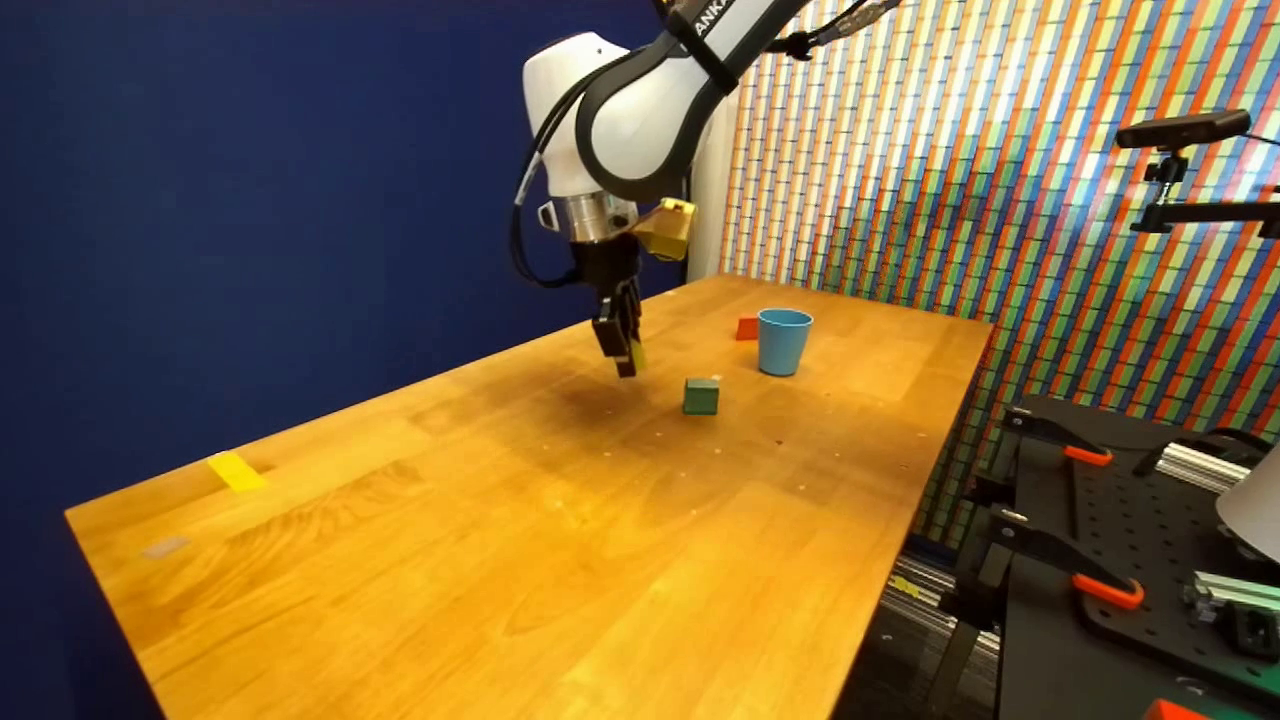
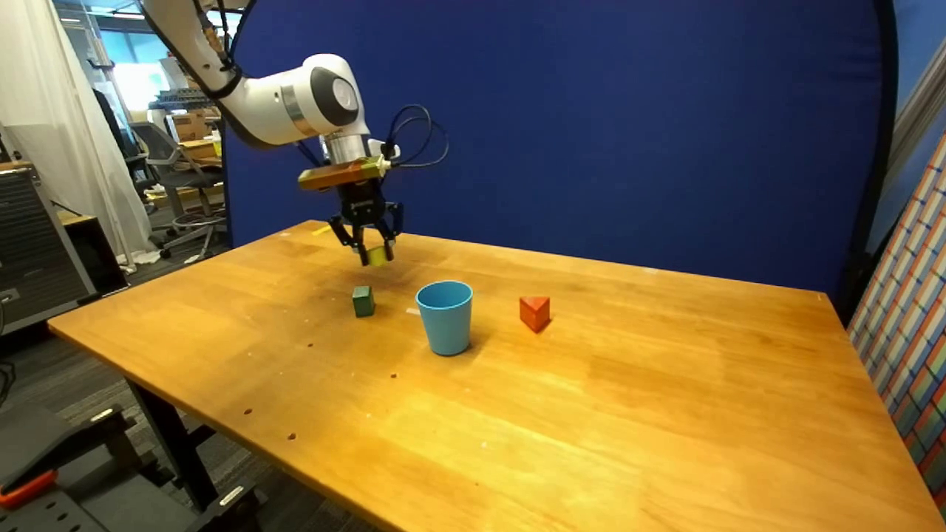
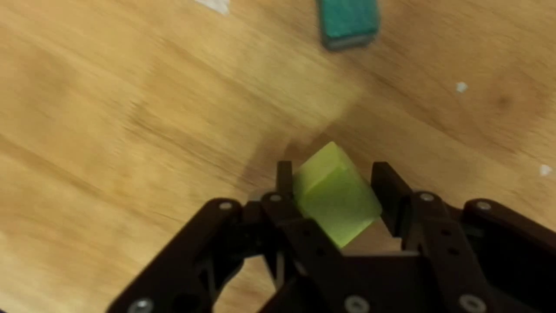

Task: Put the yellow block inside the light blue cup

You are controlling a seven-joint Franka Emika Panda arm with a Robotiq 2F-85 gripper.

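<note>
Cup (image 2: 446, 326) in both exterior views only

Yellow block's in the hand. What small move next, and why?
Probably raise the hand slightly before crossing to the light blue cup. It grips the yellow block above the table, and the cup stands upright, open at the top, off to one side. The views don't settle whether the block would clear the cup, so extra height seems safer.
</note>
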